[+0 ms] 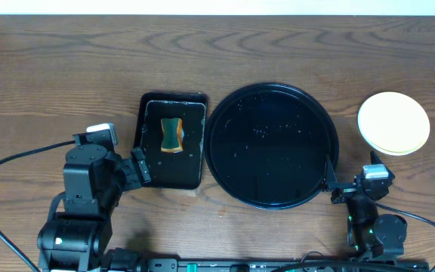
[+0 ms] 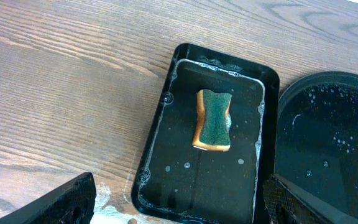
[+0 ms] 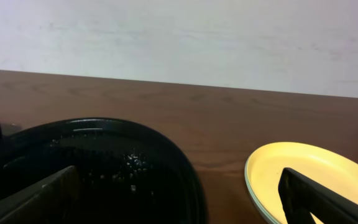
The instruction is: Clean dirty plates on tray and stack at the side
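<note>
The round black tray point(image 1: 272, 146) sits mid-table, wet with droplets and holding no plates; it also shows in the left wrist view point(image 2: 334, 143) and the right wrist view point(image 3: 104, 168). A stack of plates point(image 1: 393, 123) with the pale yellow one on top stands on the table right of the tray; a mint rim shows beneath it point(image 3: 303, 180). My left gripper point(image 1: 140, 166) is open and empty point(image 2: 179, 205) at the left edge of the rectangular tray. My right gripper point(image 1: 346, 185) is open and empty point(image 3: 179, 199), low between the round tray and the stack.
A small black rectangular tray point(image 1: 172, 140) holds soapy water and a green-and-orange sponge point(image 1: 172, 136), also in the left wrist view point(image 2: 214, 120). Water is spilled on the wood by its near corner point(image 2: 114, 199). A white wall runs along the table's far edge.
</note>
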